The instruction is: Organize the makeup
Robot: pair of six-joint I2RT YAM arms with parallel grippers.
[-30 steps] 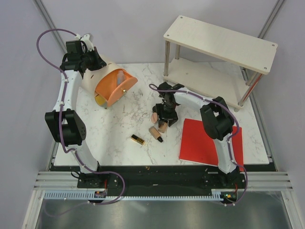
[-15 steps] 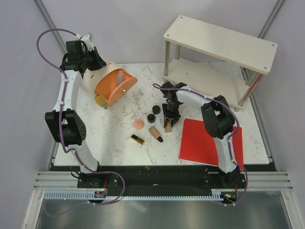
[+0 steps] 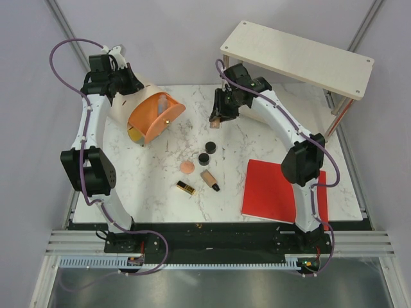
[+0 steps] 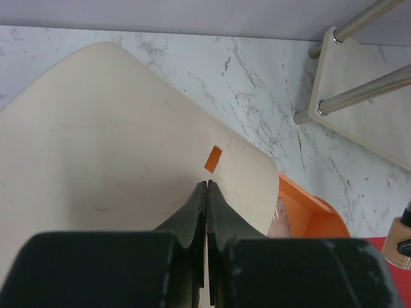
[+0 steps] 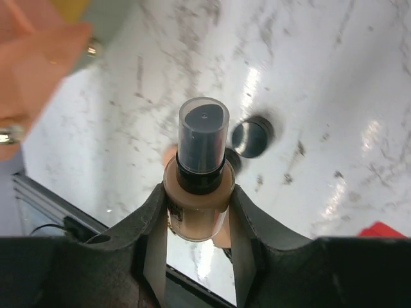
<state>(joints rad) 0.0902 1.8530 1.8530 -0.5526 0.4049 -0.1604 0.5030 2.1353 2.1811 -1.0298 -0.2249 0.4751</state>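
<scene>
- The right end effector [image 3: 218,117] was clamped on a foundation tube [image 5: 196,208], one finger on each side of its beige body, with the black cap [image 5: 203,131] sticking out past the fingertips.
- In the top view that tube was held above the counter [image 3: 257,138], upper centre of the frame, just left of the shelf [image 3: 295,56] leg and right of the orange case [image 3: 151,117].
- The left end effector [image 4: 207,185] had its fingers pressed together with no gap, over the cream lid [image 4: 96,141] of the case, upper left of the top view. Whether it pinched the lid's edge could not be told.
- The rest of the makeup lay on the counter near the middle of the top view:
- Two black compacts [image 3: 210,147] sat close together, one slightly below and left of the other.
- A peach puff [image 3: 187,167] lay just lower left of them.
- A second tube [image 3: 209,179] lay on its side just right of the puff, black cap toward the lower right.
- A lipstick [image 3: 185,187] lay below the puff, just left of that tube.
- A red sheet [image 3: 282,190] lay flat at the lower right, apart from the makeup.
</scene>
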